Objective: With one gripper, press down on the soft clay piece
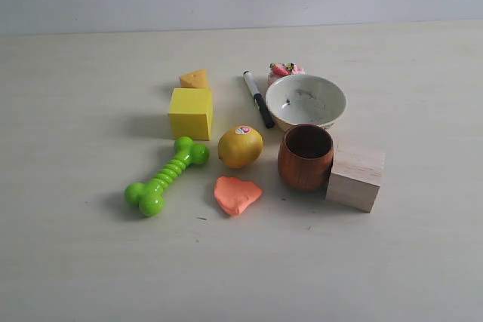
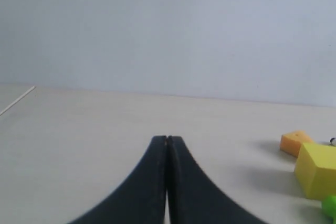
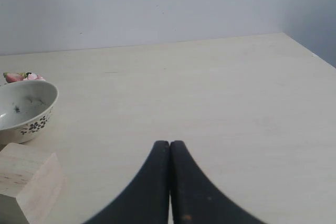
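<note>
The soft clay piece (image 1: 237, 194) lies flat on the pale table, a salmon-orange lump just in front of the yellow fruit (image 1: 241, 146). No arm or gripper shows in the exterior view. In the left wrist view my left gripper (image 2: 167, 139) is shut with nothing between its black fingers, over bare table, with the clay out of sight. My right gripper (image 3: 169, 143) in the right wrist view is shut and empty too, also over bare table. Neither wrist view shows the clay.
Around the clay stand a green bone toy (image 1: 166, 175), a yellow cube (image 1: 190, 113), an orange-yellow wedge (image 1: 194, 78), a black marker (image 1: 258, 99), a white bowl (image 1: 306, 101), a brown wooden cup (image 1: 306, 157) and a pale wooden block (image 1: 355, 176). A small pink item (image 1: 284, 71) sits behind the bowl.
</note>
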